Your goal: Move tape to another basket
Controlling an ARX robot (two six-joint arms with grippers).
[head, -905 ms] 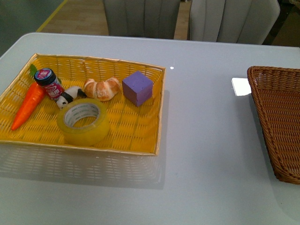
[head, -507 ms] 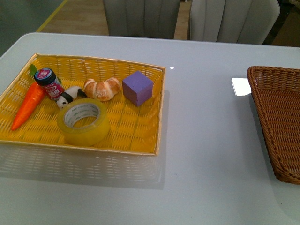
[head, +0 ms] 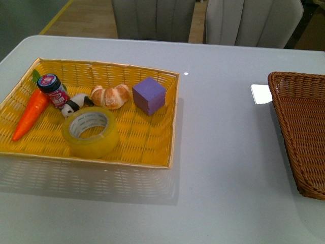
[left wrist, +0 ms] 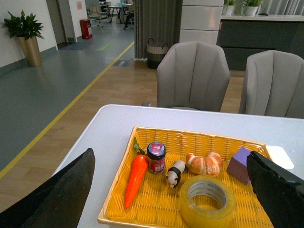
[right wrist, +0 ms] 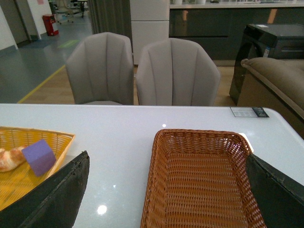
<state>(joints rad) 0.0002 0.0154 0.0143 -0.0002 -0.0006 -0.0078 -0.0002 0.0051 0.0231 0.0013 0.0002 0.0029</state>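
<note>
Left gripper [left wrist: 171,155] and right gripper [right wrist: 167,156] hold jaws wide.

Our front camera looks steeply down on the white table [head: 223,152] from close by, with the yellow tray [head: 144,140] filling the left and the brown wicker basket [head: 304,122] cut off by the right edge. Our two wrist cameras sit further back at a shallower tilt, both facing the grey chairs [left wrist: 192,76] beyond the table's far side, the left one over the yellow tray, the right one over the basket. All three views share the purple cube [head: 149,95] and the tray's right end.
</note>
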